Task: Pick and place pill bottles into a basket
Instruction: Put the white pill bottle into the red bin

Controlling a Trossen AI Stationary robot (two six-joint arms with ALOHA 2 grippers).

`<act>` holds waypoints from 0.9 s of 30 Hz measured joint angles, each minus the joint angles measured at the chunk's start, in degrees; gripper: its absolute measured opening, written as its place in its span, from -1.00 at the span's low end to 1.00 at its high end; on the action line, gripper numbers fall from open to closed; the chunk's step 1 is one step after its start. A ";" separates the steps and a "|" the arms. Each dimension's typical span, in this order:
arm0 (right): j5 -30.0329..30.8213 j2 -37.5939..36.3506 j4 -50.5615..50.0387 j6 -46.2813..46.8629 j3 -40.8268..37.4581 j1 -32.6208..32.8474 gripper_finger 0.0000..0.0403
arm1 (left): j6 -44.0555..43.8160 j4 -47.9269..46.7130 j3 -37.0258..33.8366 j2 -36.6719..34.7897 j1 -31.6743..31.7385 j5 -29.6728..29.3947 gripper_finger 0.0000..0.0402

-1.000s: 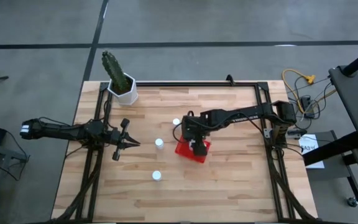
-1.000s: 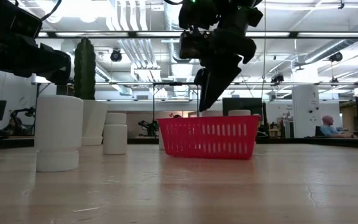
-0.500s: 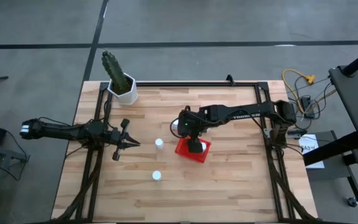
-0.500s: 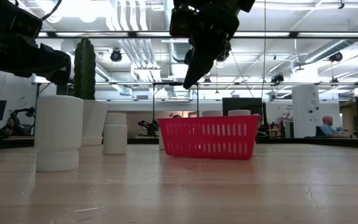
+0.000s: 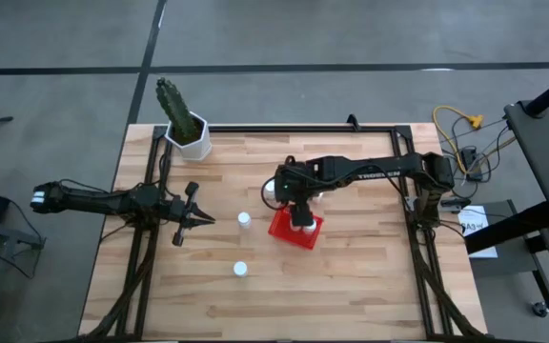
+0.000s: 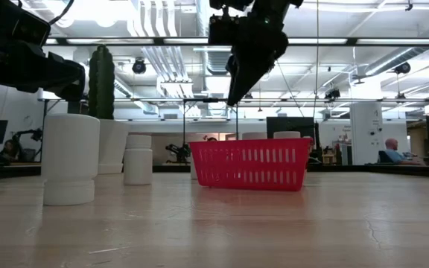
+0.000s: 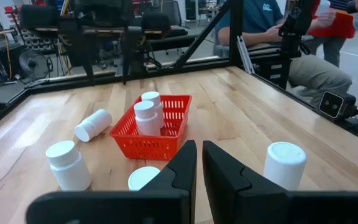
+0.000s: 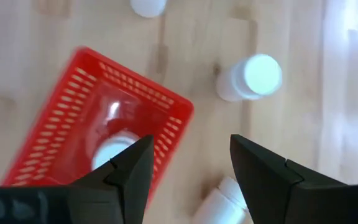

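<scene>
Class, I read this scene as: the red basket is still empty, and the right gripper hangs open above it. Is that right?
Not quite. The red basket already holds two upright pill bottles, as the left wrist view shows. The rest stands: the right gripper hangs open above it.

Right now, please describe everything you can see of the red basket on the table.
The red basket is a small rectangular container, seemingly plastic, with low slotted walls. It stands upright on the wooden table, near the middle, turned at an angle to the table edges. Two white pill bottles stand inside it, rising above the rim. Another bottle lies on its side close by. The right end effector hovers open above the basket's edge, touching nothing.
</scene>
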 joint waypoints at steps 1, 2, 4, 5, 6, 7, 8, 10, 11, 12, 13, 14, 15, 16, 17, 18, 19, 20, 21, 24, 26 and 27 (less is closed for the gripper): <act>0.97 0.00 -0.42 -0.05 0.00 -0.06 0.00 | 0.02 0.00 0.00 0.00 0.00 0.00 -0.95; 1.91 0.00 -0.74 -0.01 0.00 -0.22 0.00 | 0.02 0.00 0.00 0.00 0.01 0.00 -0.95; 3.41 0.00 -1.84 0.05 0.00 -0.58 0.00 | 0.02 0.00 0.00 0.00 0.00 0.00 -0.95; 4.03 0.00 -2.62 -0.16 0.00 -0.82 0.00 | 0.02 0.00 0.00 0.00 0.01 0.00 -0.95; 4.58 0.00 -3.22 -0.66 -0.05 -1.16 0.00 | 0.02 0.00 0.00 0.00 0.00 0.00 -0.95; 5.29 0.00 -3.64 -0.87 -0.16 -1.52 0.00 | 0.01 0.00 0.00 0.00 0.01 0.00 -0.95; 5.54 0.00 -3.84 -0.87 -0.36 -2.01 0.00 | 0.00 0.00 0.00 0.00 0.02 0.01 -0.95; 5.52 0.00 -3.75 -1.05 -0.48 -3.34 0.00 | 0.00 0.00 0.00 0.00 0.00 0.00 -0.95; 5.52 0.00 -3.73 -1.05 -0.50 -4.05 0.00 | 0.00 0.00 0.00 0.00 0.00 0.00 -0.95; 5.53 0.00 -3.69 -1.05 -0.50 -4.79 0.00 | 0.00 0.00 0.00 0.00 0.02 0.00 -0.95; 5.53 0.00 -3.63 -1.04 -0.50 -5.51 0.00 | 0.00 0.00 -0.02 0.00 0.00 0.00 -0.95; 5.53 0.00 -3.63 -1.03 -0.50 -6.23 0.00 | -0.02 0.00 0.00 0.00 0.02 0.00 -0.95; 5.52 0.00 -3.63 -1.03 -0.52 -6.92 0.00 | -0.02 0.00 0.00 0.00 0.01 0.01 -0.95; 5.49 0.00 -3.63 -1.07 -0.53 -7.60 0.00 | -0.01 0.00 0.00 0.00 0.01 0.00 -0.95; 5.31 0.00 -3.61 -1.11 -0.55 -8.27 0.00 | -0.02 0.00 0.00 0.00 0.02 0.00 -0.95; 4.96 0.00 -3.52 -1.28 -0.55 -8.97 0.00 | -0.02 0.00 -0.01 0.00 0.00 0.01 -0.95; 4.45 0.00 -3.47 -1.60 -0.55 -9.62 0.00 | -0.02 0.00 0.00 0.00 0.02 0.00 -0.95; 3.71 0.00 -3.47 -2.11 -0.55 -10.30 0.00 | -0.01 0.00 0.00 0.00 0.02 0.00 -0.95; 2.78 0.00 -3.46 -2.37 -0.55 -10.97 0.00 | -0.02 0.00 0.00 0.00 0.02 0.00 -0.95; 0.33 -0.02 -3.41 -2.90 -0.55 -12.80 0.00 | -0.02 -0.01 0.00 0.00 0.01 0.01 -0.95; -0.80 -0.04 -3.43 -3.80 -0.55 -13.93 0.00 | -0.02 0.00 0.00 0.00 0.01 0.00 -0.95; -0.92 -0.06 -3.44 -4.15 -0.55 -14.46 0.00 | -0.02 -0.02 0.00 0.00 0.02 0.00 -0.95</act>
